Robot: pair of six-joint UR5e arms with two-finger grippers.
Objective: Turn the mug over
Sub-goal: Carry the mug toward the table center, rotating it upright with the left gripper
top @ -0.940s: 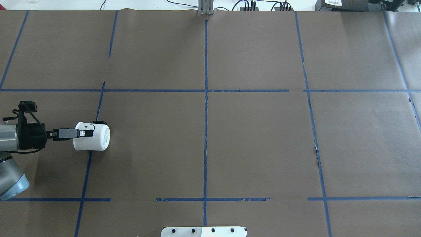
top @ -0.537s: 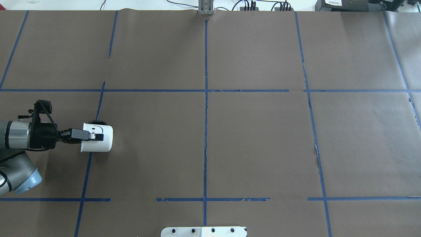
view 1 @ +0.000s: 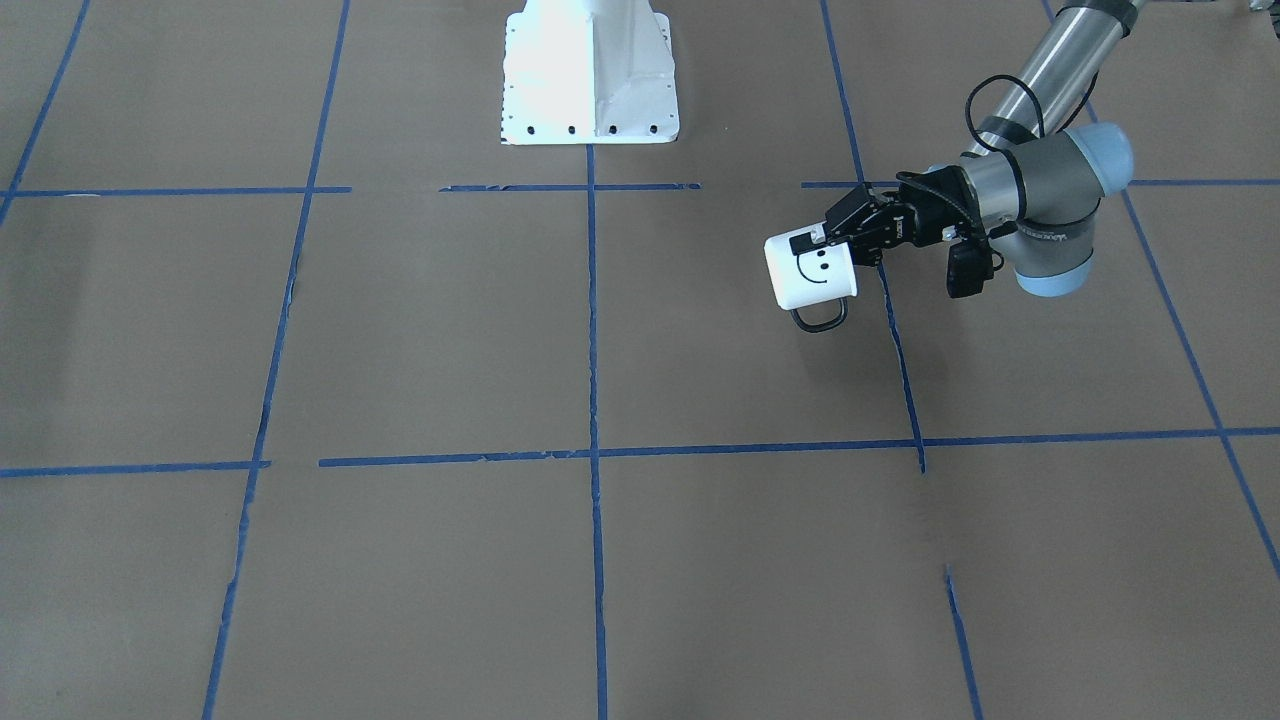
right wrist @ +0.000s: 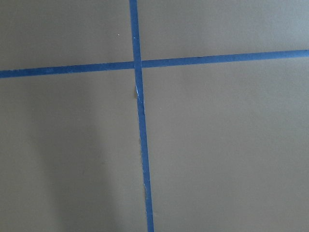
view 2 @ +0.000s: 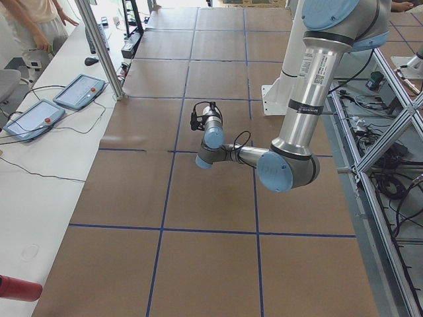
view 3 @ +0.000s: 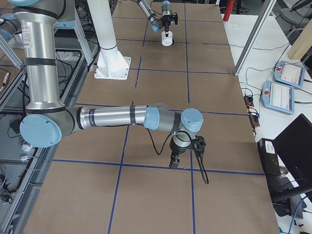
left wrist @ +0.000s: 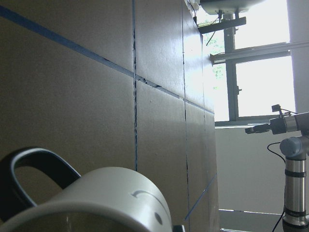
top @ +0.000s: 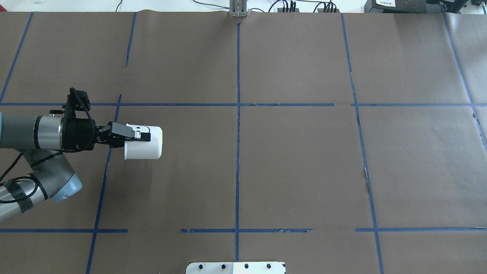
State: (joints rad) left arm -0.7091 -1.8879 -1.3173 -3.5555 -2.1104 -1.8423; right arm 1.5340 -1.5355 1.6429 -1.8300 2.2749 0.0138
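arms [top: 23,131]: silver tubes, pale-blue joint caps | wrist [top: 78,134]: black | base [view 1: 590,70]: white

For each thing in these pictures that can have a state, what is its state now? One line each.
mug: on its side, gripped at the rim, opening toward the arm, apparently lifted off the table.
left gripper: shut on the mug's rim.
right gripper: pointing down near the table; whether it is open or shut cannot be told.
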